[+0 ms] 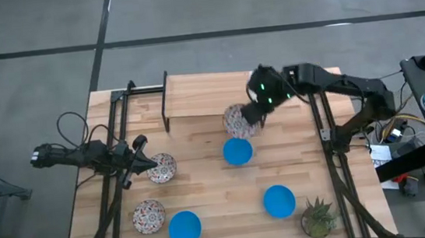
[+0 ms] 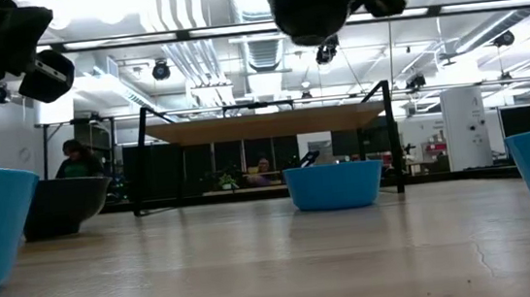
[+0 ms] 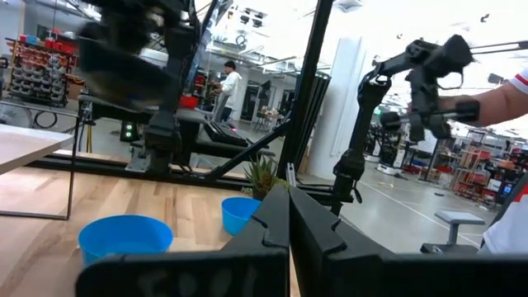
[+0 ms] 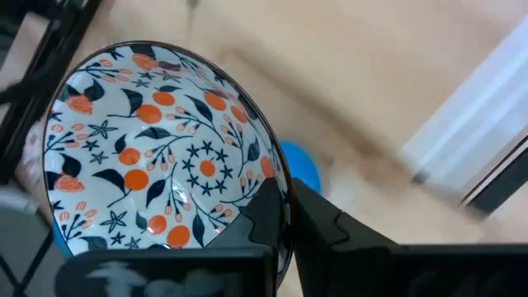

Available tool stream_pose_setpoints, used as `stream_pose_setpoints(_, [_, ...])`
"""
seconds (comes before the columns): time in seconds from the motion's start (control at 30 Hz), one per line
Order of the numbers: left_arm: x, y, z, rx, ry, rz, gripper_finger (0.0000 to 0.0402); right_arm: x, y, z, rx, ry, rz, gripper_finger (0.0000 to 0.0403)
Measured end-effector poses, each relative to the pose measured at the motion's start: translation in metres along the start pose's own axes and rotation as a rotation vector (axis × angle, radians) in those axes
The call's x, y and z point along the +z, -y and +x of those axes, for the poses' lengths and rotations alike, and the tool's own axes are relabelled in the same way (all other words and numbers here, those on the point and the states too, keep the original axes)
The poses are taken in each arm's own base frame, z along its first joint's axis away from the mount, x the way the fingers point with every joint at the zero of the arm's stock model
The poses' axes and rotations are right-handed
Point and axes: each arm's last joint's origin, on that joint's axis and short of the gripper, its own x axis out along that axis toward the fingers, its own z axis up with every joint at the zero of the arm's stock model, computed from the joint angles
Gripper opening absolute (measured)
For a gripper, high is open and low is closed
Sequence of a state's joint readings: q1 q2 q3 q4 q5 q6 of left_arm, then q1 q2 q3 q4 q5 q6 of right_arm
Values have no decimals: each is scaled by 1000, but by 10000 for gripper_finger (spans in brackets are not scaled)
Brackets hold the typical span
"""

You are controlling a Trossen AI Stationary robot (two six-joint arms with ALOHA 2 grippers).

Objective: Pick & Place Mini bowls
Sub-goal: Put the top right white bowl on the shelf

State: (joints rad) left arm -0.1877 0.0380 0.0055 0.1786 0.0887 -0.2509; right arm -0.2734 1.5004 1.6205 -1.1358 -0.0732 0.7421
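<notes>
My right gripper (image 1: pixel 253 113) hangs over the table's far middle, shut on a white mini bowl with a red-and-dark floral pattern (image 4: pixel 157 148), which is lifted high (image 2: pixel 315 7). Three blue mini bowls rest on their bases on the table: one just below the held bowl (image 1: pixel 237 151), one at the near right (image 1: pixel 279 201), one at the near left (image 1: pixel 184 227). Two more floral bowls (image 1: pixel 161 168) (image 1: pixel 149 216) stand at the left. My left gripper (image 3: pixel 289 227) waits shut at the left, beside the upper floral bowl, with nothing between its fingers. My right gripper pinches the floral bowl's rim (image 4: pixel 279 177), one finger (image 4: pixel 266 216) inside the bowl and the other (image 4: pixel 330 227) outside its wall. The fingers slant down from above, from the table's right. The bowl is lifted clear of the table and tilted, its inside facing the wrist camera.
A raised wooden shelf on a black frame (image 1: pixel 195 97) stands at the far middle. A small potted green plant (image 1: pixel 318 217) sits at the near right corner. Black frame rails (image 1: pixel 334 162) run along both sides of the table.
</notes>
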Motion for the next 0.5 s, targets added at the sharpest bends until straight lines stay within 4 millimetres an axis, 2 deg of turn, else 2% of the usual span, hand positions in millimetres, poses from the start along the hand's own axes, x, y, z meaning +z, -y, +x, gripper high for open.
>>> stream_pose_setpoints(0.23, [0,0,0,0,0,0,0,50,43,3,-57,42,73,13])
stream_pose_setpoints(0.37, [0,0,0,0,0,0,0,70,68,19,-62,-7,118,13])
stream_pose_setpoints(0.5, [0,0,0,0,0,0,0,82,85,36,-46,-65,144,13])
